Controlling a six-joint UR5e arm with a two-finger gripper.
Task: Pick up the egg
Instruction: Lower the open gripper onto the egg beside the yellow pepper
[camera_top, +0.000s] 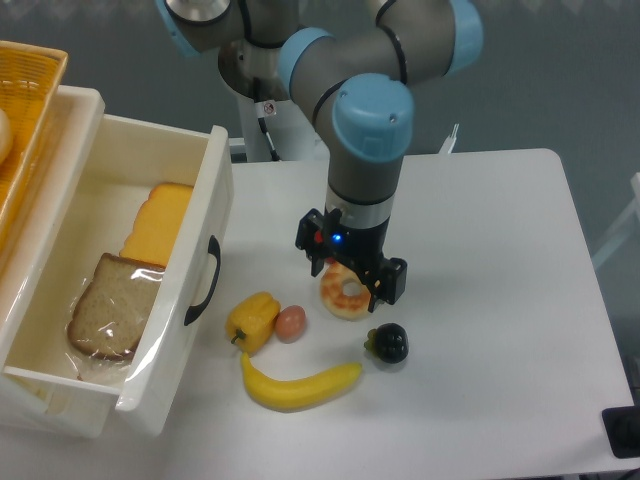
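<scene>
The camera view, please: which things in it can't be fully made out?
- Red item: mostly hidden behind the gripper.
- Donut: upper part covered by the gripper.
- Gripper opening: cannot tell, seen from above.
- Basket: cut off by the left edge.
- Egg: fully visible beside the pepper; whether they touch is unclear.

Pinkish-brown egg (290, 322); yellow banana (300, 385); yellow pepper (252, 320); white table (500, 300).

egg (290, 322) between pepper (252, 320) and donut (345, 295)
</scene>
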